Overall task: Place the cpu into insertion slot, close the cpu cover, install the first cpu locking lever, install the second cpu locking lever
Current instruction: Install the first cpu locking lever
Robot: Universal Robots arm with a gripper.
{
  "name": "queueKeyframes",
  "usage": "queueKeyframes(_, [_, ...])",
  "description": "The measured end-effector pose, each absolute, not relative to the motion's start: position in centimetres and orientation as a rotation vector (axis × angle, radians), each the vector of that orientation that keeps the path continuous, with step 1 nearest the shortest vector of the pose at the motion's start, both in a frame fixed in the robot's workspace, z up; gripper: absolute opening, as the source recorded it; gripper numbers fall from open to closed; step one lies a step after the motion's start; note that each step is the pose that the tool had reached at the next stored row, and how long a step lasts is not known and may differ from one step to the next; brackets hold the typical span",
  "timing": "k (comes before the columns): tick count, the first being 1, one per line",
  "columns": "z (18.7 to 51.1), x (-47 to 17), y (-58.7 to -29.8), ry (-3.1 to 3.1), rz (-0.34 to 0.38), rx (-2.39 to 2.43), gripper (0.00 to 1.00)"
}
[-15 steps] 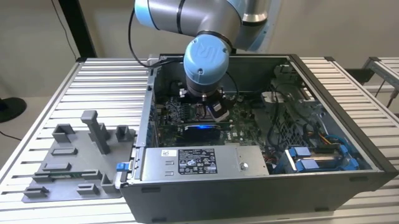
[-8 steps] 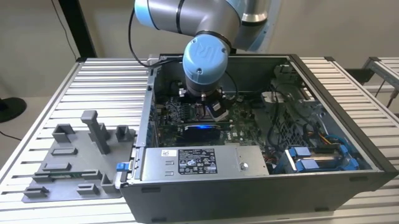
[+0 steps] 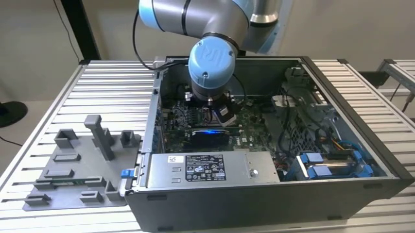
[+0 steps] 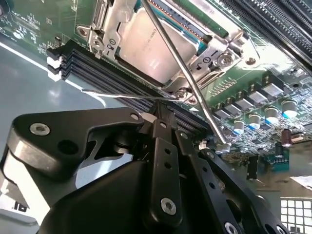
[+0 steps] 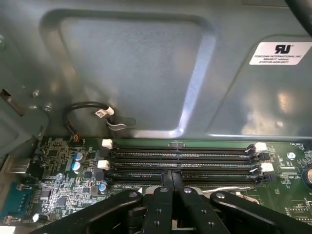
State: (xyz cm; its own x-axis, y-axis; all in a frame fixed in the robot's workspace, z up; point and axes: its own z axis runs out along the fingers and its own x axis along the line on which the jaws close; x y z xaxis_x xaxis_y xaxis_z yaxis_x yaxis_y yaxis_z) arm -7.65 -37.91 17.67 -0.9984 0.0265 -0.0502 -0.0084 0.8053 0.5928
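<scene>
cpu (image 4: 146,53): seated in the insertion slot, its silvery-tan top showing through the middle of the cover.
insertion slot (image 4: 192,29): set in the green board (image 4: 44,19), just beside the long black memory slots (image 5: 180,163); a dark strip of its side shows under the frame.
cpu cover (image 4: 113,24): down over the chip; whether it sits fully flat i cannot tell.
first lever (image 4: 185,73): a long bare rod slanting across the cover's corner, raised off the board.
second lever (image 4: 122,94): a thin rod lying low between the slot and the memory slots, just ahead of the fingertips (image 4: 161,124).
jaws: drawn narrow, tips together right at the thin rod; it may be pinched between them, but the contact is hidden. in the first wrist view the same tips (image 5: 170,181) stand over the memory slots.
arm (image 3: 209,58): reaching down into the open computer case (image 3: 259,199), above the board.
tabletop (image 3: 110,82): ribbed metal, carrying the case and, to the exterior view's left of it, a grey parts fixture (image 3: 77,170).
</scene>
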Motion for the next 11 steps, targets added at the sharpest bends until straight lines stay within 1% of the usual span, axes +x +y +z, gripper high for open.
queueKeyframes(11, [17.4, -6.0, -38.3, 2.933, 0.980, 0.019, 0.00])
